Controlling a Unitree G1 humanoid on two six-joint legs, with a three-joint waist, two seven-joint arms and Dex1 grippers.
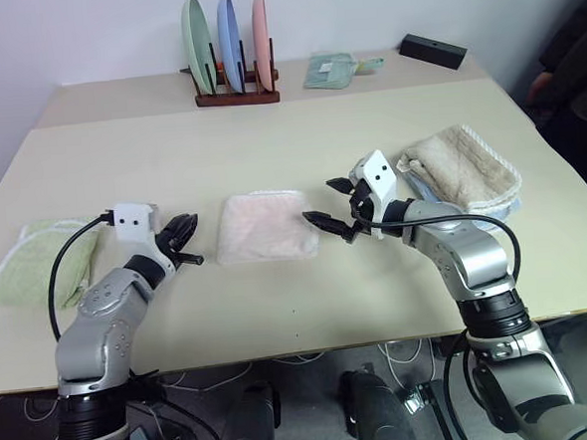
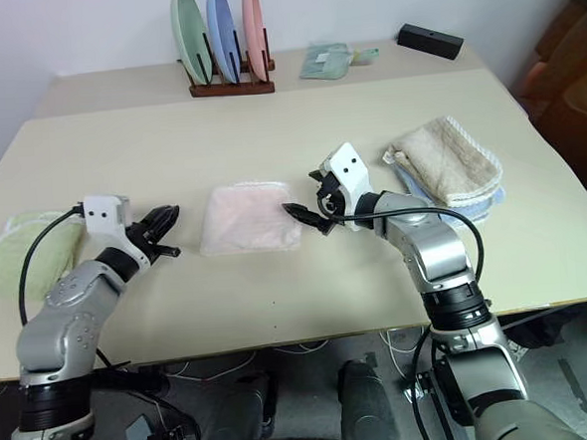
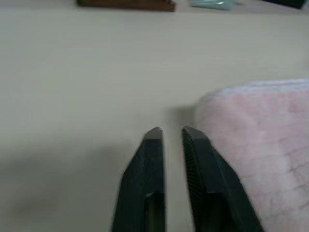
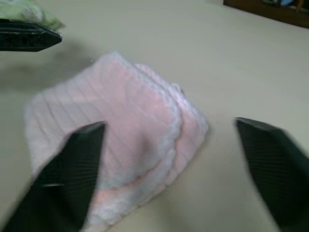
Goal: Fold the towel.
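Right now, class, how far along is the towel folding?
Done: the pink towel lies folded in a compact square on the table, layers stacked. In hand: nothing; the right pincer is open beside it, and the left pincer is clear of it. Left: probably a little more handling of the folded towel.

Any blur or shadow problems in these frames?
Right wrist view: towel and the near end effector fingers are soft, smeared. Left wrist view: fingers fairly crisp, a dim shadow on the table beside them. Head views: even light, faint shadows beneath both arms, no glare.
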